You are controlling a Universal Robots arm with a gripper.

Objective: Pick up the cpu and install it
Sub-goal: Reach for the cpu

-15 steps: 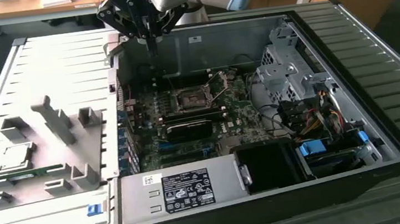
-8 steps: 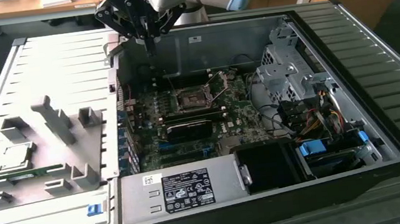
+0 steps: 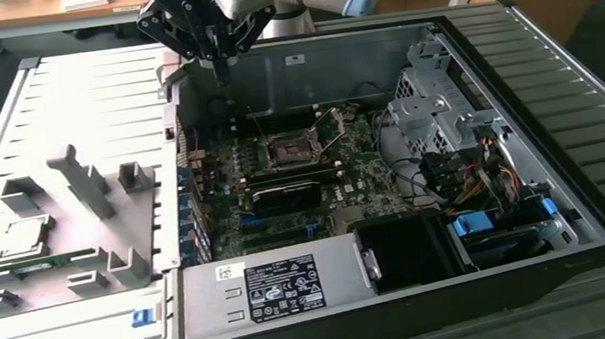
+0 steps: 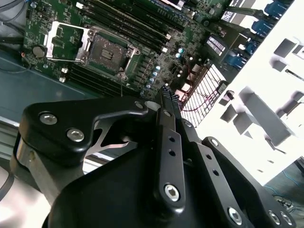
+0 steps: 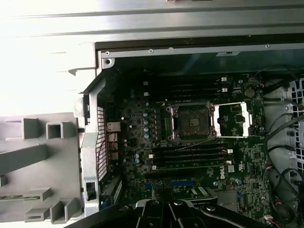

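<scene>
Nearest, the computer case [image 3: 462, 292] is laid open; jaws are held closed on nothing above its far side; the cpu [image 3: 24, 237] is set outside it.

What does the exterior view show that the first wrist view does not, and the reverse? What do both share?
Exterior view: the cpu lying on the grey fixture outside the case, at the exterior view's left, well apart from the gripper, which hangs shut and empty above the open case; also the power supply.
First wrist view: the load plate swung open beside the socket, seen from straight above.
Both: the empty socket, the motherboard and part of the fixture.
</scene>
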